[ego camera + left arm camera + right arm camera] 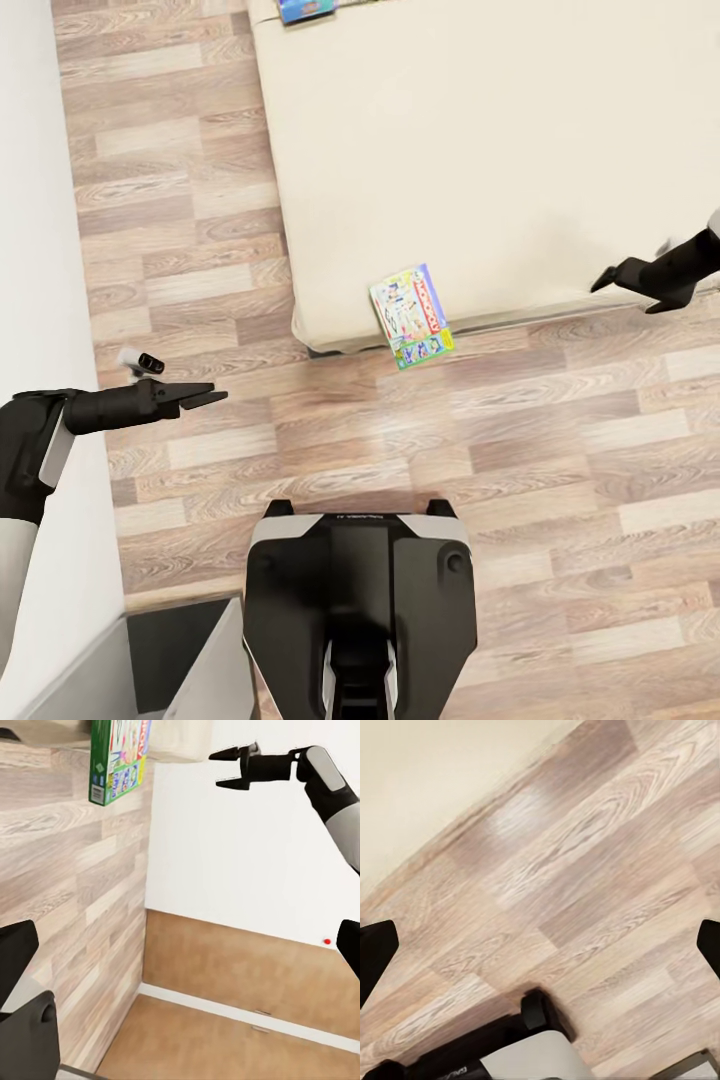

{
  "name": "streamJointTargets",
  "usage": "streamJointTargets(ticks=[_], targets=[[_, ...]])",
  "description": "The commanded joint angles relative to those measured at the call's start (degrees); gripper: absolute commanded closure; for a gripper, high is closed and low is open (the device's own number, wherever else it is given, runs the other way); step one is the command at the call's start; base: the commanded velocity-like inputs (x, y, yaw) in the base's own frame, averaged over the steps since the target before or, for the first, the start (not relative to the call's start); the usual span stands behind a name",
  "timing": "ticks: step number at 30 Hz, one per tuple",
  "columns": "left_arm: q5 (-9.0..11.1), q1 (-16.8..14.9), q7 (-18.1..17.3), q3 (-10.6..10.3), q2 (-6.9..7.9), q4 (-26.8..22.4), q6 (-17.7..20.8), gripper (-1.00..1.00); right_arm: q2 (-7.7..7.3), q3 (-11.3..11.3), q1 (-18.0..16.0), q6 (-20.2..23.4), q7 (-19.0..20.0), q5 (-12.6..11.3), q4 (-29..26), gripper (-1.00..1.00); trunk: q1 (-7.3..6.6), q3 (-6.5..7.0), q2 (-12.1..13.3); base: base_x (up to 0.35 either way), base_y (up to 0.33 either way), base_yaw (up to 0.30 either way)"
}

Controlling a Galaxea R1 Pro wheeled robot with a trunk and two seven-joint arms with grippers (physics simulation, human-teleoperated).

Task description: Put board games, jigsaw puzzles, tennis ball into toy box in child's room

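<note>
A white and red board game (411, 316) lies on the near edge of the beige bed (520, 150), hanging partly over the floor. The same board game (116, 761) appears in the left wrist view against the bed (180, 739). A light blue board game (306, 10) sits at the bed's far corner, cut by the picture edge. My left gripper (208, 396) is open over the floor, left of the bed and well short of the box. My right gripper (630, 290), also seen as (229, 769), hovers open and empty by the bed's near edge, right of the box.
A white wall (40, 200) runs close along my left arm. Wood floor (560, 480) lies open between my base (360, 600) and the bed (435, 780). A grey and dark piece of furniture (170, 660) stands at my base's left.
</note>
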Motion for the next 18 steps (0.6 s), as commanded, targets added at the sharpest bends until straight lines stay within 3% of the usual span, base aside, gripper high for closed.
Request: streamJointTargets(ticks=[1,18], targets=[[0.0,0.0,-0.2,0.0,0.02,0.0,0.6,-1.0,-0.36,0.3,0.0,0.2,-0.1,-0.7,0.3,-1.0,0.04,0.03,-0.1,0.0,0.0,-0.11],[-0.1,0.1,-0.2,0.0,0.14,0.1,0.4,-1.0,-4.58,1.1,0.1,0.2,2.1,-0.4,5.7,-1.0,0.04,1.54,-0.1,0.0,0.0,-0.11]])
